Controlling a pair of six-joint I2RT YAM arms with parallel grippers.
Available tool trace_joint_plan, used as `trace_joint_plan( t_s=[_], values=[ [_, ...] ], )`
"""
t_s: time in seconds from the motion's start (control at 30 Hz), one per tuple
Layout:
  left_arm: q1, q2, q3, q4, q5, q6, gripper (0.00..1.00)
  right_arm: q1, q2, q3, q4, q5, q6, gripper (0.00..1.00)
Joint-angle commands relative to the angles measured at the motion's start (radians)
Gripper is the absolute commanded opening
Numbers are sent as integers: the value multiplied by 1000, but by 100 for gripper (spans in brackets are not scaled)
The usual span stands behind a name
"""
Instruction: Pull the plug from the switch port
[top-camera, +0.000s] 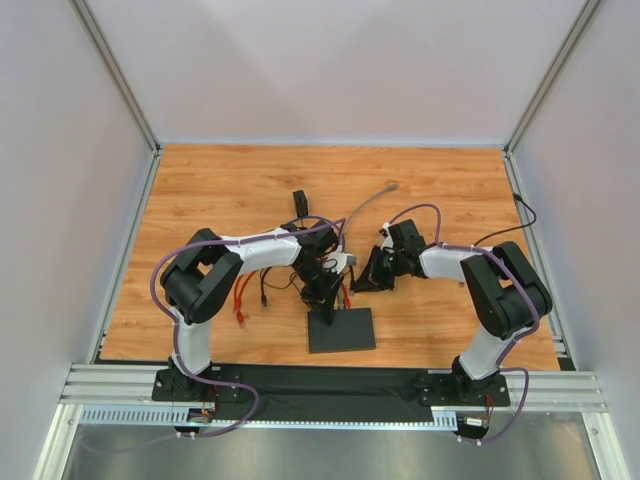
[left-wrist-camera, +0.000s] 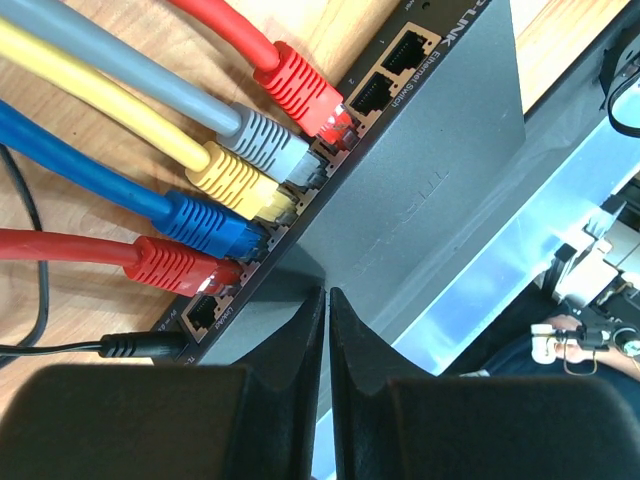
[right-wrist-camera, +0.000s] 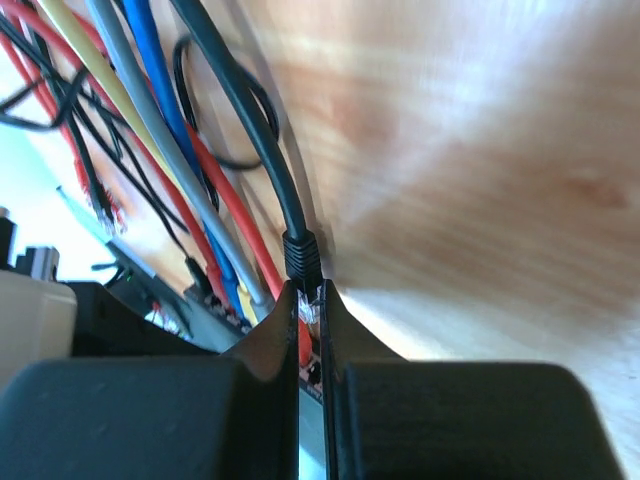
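Note:
The black switch (top-camera: 345, 332) lies near the table's front, its port row (left-wrist-camera: 300, 190) filled with red, grey, yellow, blue and red plugs. Two sockets (left-wrist-camera: 390, 70) past them stand empty. My left gripper (left-wrist-camera: 328, 295) is shut with nothing between its fingers, its tips against the switch's top edge (left-wrist-camera: 430, 170); from above the left gripper (top-camera: 325, 300) sits over the switch's far edge. My right gripper (right-wrist-camera: 312, 298) is shut on the black cable's plug (right-wrist-camera: 303, 255), whose clear tip shows between the fingertips, off the switch. Seen from above, the right gripper (top-camera: 365, 276) is right of the cable bundle.
A small black cube (top-camera: 300, 203) stands behind the arms, and a loose grey cable end (top-camera: 390, 187) lies to its right. Loose red cables (top-camera: 240, 300) trail left of the switch. A thin black power lead (left-wrist-camera: 60, 348) enters the switch's side. Metal frame posts border the table.

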Motion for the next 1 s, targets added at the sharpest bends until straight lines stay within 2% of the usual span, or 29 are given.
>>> trace_joint_plan(
  t_s=[0.0,0.27,0.47,0.8,0.97],
  values=[
    [-6,16,-36,14,-190,55,14,-3,-18,44,-22,97,-35,0],
    [-4,-39,-7,-9,-172,76,15,-6,-83,117,-198,88,-156,0],
    [6,-134,93,-79,-169,98,22,-11,-190,206,-375,166,-208,0],
    [137,-286,252,-164,-255,46,25,-52,-206,435,-622,456,-263,0],
    [169,-321,265,-179,-278,33,26,-105,-208,447,-688,586,-276,0]
  ],
)
